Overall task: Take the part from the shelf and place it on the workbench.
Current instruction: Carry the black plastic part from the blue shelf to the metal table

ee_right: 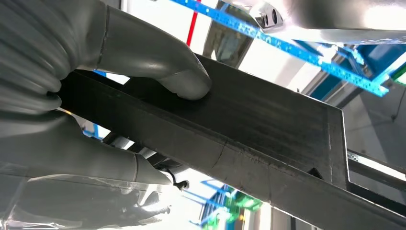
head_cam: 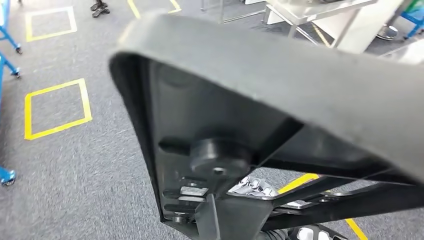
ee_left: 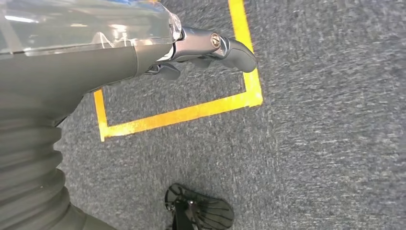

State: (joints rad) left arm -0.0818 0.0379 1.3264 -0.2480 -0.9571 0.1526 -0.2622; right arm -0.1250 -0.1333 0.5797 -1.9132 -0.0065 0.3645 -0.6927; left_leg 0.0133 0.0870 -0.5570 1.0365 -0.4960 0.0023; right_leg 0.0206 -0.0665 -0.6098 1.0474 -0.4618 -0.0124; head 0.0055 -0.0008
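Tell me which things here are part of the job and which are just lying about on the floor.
Part of the job:
- black part, held up close to the head camera
- right hand, gripping the part with its thumb pressed on it
- left hand, holding nothing, hanging over the carpet

Just lying about:
- yellow tape squares on the grey carpet
- blue frames at the edge
- white table far off

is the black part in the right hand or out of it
In it. The right hand grips the black part: its thumb presses one face and its fingers wrap the other side.
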